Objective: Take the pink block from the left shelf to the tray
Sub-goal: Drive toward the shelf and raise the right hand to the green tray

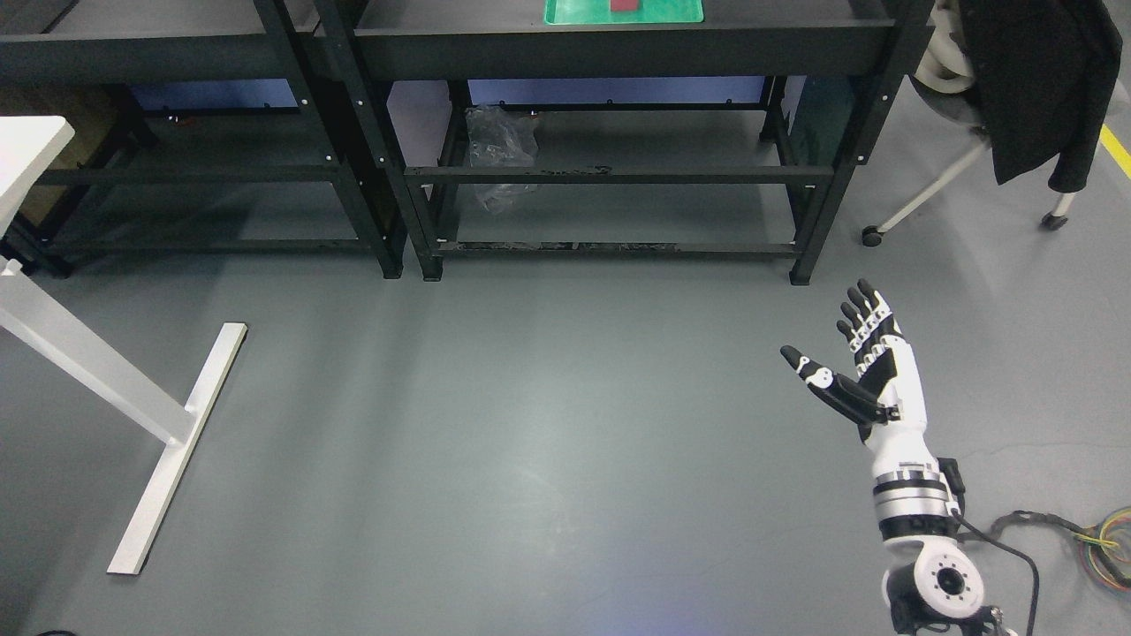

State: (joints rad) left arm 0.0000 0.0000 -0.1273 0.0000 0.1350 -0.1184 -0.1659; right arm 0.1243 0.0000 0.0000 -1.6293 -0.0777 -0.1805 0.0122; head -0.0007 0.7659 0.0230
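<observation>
A green tray (671, 12) lies on the top of the right-hand black shelf unit (618, 40), cut off by the picture's top edge. A dark red-pink block (626, 5) rests on the tray, only its lower edge showing. My right hand (835, 340) hovers over the grey floor at the lower right, well in front of the shelf, fingers straight and spread, thumb out to the left, holding nothing. The left arm does not show.
A second black shelf unit (177, 53) stands at the left. A white table leg and foot (168, 450) cross the floor at the left. A chair with a dark jacket (1034, 79) stands at the upper right. Cables (1104, 539) lie at the lower right. A crumpled plastic bag (499, 146) sits under the shelf.
</observation>
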